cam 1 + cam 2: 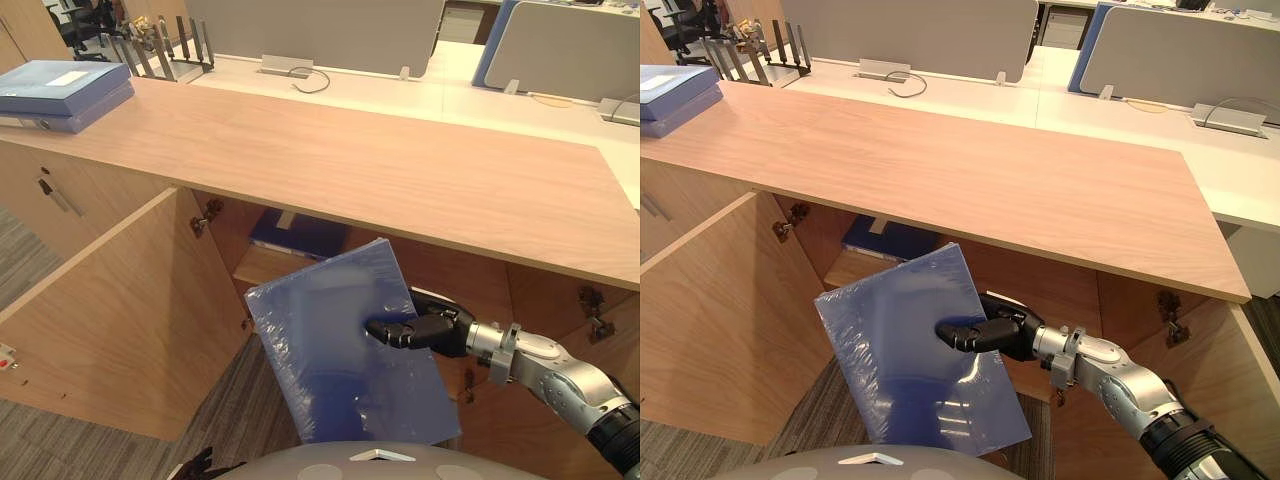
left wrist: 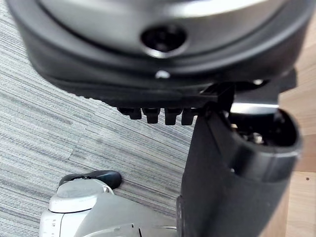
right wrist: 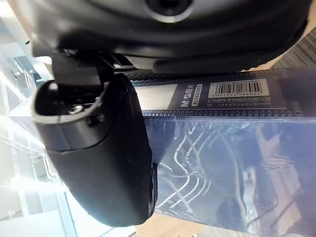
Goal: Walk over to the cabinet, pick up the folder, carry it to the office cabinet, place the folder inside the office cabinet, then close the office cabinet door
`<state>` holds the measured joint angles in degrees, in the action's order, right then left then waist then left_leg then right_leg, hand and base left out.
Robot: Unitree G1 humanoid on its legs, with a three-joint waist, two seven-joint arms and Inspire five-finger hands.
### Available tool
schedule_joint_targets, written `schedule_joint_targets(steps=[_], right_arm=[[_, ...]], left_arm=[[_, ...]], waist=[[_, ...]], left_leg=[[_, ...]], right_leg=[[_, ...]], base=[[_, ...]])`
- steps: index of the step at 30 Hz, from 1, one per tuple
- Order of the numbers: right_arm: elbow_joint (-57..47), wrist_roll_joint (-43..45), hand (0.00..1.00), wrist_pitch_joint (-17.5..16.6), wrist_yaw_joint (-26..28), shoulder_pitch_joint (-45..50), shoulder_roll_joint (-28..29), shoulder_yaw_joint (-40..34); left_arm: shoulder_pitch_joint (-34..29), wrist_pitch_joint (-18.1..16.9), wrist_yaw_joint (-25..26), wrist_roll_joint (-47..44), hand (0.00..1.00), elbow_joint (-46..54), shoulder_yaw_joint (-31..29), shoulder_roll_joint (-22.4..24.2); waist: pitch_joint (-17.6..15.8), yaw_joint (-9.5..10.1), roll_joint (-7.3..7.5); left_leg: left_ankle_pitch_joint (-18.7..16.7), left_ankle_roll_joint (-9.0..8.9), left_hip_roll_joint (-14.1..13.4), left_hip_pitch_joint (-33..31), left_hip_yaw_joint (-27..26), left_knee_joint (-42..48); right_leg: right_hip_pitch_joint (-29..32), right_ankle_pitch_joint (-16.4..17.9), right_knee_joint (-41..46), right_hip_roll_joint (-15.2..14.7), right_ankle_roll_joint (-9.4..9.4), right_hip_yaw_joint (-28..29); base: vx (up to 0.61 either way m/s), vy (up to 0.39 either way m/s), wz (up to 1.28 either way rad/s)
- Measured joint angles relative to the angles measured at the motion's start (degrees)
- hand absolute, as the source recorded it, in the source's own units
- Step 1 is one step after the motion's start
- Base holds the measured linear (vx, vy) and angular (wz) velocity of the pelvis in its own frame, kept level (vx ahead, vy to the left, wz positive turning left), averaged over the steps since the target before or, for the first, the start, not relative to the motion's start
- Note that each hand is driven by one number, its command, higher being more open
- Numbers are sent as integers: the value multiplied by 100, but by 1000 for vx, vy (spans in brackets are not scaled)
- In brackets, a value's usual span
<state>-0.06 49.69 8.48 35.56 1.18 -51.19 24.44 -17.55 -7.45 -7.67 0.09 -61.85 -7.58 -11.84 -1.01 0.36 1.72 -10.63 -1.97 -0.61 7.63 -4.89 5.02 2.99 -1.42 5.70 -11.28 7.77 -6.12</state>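
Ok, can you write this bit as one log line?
right hand: holds blue folder, outside cabinet | cabinet door: open | left hand: idle

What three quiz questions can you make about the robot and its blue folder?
1. True or false: the cabinet door is shut.
2. Which hand holds the folder? A: left hand. B: right hand.
3. Fill the gap: a second folder lies ___ the cabinet, on a shelf.

Key: 1 false, the door stands open. 2 B. 3 inside.
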Motion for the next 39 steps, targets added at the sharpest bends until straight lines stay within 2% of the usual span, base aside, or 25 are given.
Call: schedule_joint_targets(steps=[8,15,20,25,31,39], right_arm=[[34,-163,0,-44,-4,26,-27,68],[673,-271,0,-44,-37,42,233,194],[669,-775,0,-320,-34,31,292,161],[665,-1796,0,-659,-56,28,445,87],[700,-2017,0,-691,-70,32,498,21],[1278,-1991,0,-590,-124,95,964,-220]], left_arm=[[15,-2,0,-1,100,1,13,-1],[63,4,2,-4,100,3,123,-35],[94,6,11,-23,100,4,241,-91],[153,6,13,-28,100,8,291,-159],[152,7,17,-57,100,7,300,-164],[152,11,16,-182,100,5,345,-175]], waist=[[-8,54,28],[-12,100,35],[-9,106,58],[-10,121,153],[-12,117,170],[-20,118,164]], left_leg=[[0,0,2,4,18,12],[0,0,4,-4,61,52],[5,4,6,-10,84,53],[15,8,16,-16,160,47],[32,19,30,-14,179,-1],[64,6,42,-21,241,-20]], right_leg=[[-18,1,4,-6,-1,-13],[-48,8,22,-21,-10,-65],[-54,9,27,-30,-11,-87],[-103,14,11,-51,-14,-156],[-100,15,0,-64,-14,-190],[-107,39,26,-68,-31,-251]], base=[[0,0,0],[-6,-3,3],[-2,-1,2],[7,2,8],[2,0,1],[0,-4,3]])
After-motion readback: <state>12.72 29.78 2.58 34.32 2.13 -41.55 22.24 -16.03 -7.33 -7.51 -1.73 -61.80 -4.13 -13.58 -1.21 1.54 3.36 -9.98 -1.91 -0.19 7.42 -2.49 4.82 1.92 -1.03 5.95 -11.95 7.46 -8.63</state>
